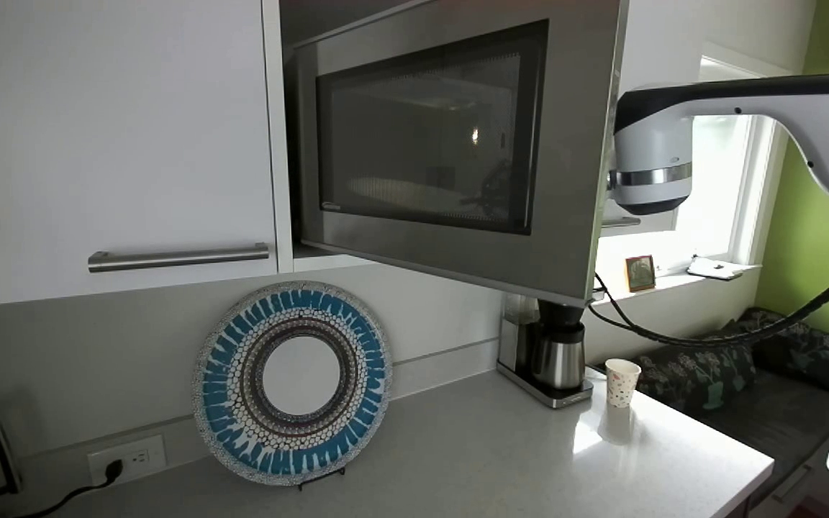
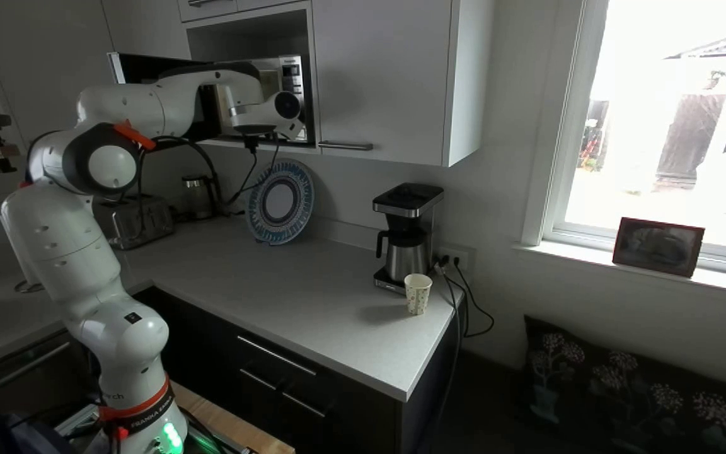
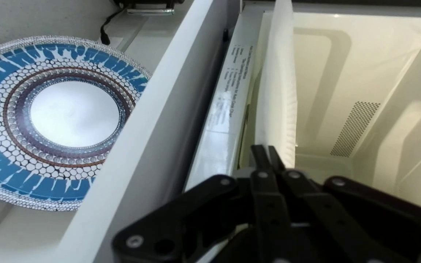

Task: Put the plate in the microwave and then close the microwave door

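Presently we read the gripper (image 3: 268, 151) as closed, pinching the white plate (image 3: 278, 84) at its rim. In the wrist view that plate extends into the microwave (image 3: 397, 54), nearly edge-on; how far, we cannot tell. The microwave door (image 1: 573, 144) stands open; a patterned plate (image 1: 301, 435) is propped on the counter (image 1: 486, 460).

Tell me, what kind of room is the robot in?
Probably a kitchen: there's a microwave with its door open, a coffee maker on the counter, and what looks like a toaster farther along.

Kitchen: microwave (image 2: 293, 79), coffee maker (image 2: 408, 243), toaster (image 2: 139, 222), cabinets (image 2: 382, 72).
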{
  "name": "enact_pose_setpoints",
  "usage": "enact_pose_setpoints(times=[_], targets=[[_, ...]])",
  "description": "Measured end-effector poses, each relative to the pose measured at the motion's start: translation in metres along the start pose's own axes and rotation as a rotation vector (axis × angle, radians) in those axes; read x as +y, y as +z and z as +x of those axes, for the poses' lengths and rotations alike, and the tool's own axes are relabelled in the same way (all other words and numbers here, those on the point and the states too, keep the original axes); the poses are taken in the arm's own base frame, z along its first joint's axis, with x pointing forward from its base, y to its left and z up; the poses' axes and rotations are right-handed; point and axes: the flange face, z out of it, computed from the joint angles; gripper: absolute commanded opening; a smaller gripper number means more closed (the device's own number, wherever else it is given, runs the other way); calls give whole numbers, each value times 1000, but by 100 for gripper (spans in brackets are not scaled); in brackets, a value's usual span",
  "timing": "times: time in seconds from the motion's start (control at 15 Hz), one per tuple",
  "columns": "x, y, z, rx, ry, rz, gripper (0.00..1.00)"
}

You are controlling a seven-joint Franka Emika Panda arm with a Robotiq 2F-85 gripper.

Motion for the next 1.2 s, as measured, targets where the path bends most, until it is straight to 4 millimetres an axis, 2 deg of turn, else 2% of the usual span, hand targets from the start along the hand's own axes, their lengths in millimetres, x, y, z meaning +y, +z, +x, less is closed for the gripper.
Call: enact_pose_setpoints(times=[0.27,0.6,1.2], targets=[[-9,18,-9,89,33,3,0],[-11,33,-17,120,104,9,0],[-15,49,-3,156,160,3,0]])
